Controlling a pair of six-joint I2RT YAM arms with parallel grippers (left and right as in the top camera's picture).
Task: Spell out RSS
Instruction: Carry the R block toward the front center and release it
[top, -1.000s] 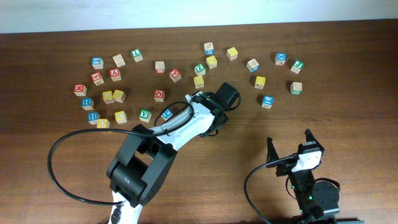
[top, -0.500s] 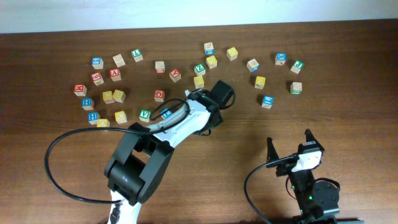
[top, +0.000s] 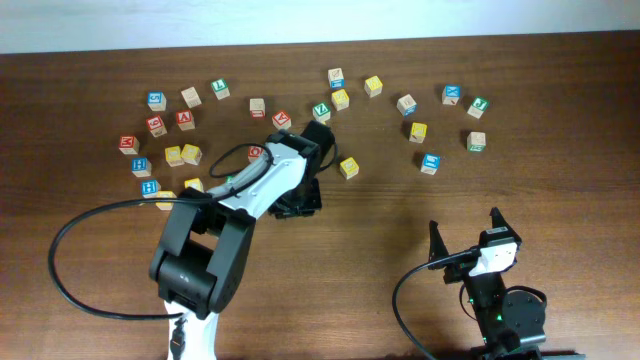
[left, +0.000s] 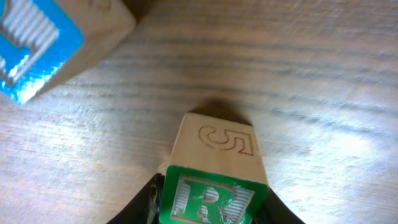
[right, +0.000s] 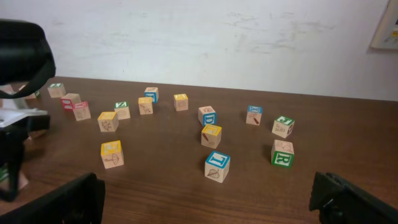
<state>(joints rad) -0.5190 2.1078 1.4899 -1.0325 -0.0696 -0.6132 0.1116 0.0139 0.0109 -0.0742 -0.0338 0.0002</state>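
My left gripper (left: 211, 208) is shut on a wooden cube (left: 216, 155) with a green-bordered face bearing a green R and a carved 5 on its side. It is held just over the wood table. In the overhead view the left gripper (top: 298, 200) hides this cube. Yellow-faced cubes lie at the middle (top: 349, 167), at the back (top: 340, 98) (top: 373, 85) and on the right (top: 418, 131); I cannot read their letters. My right gripper (top: 465, 232) is open and empty near the front edge, far from all cubes; it also shows in the right wrist view (right: 208, 208).
A blue-faced cube (left: 43, 43) lies close to the held cube. Several more letter cubes are scattered across the back left (top: 185, 120) and right (top: 452, 95). A second green cube (right: 282, 153), its letter like an R, stands on the right.
My left arm has swung left and toward the front. A yellow cube now shows in the middle where the arm was. The right arm has not moved.
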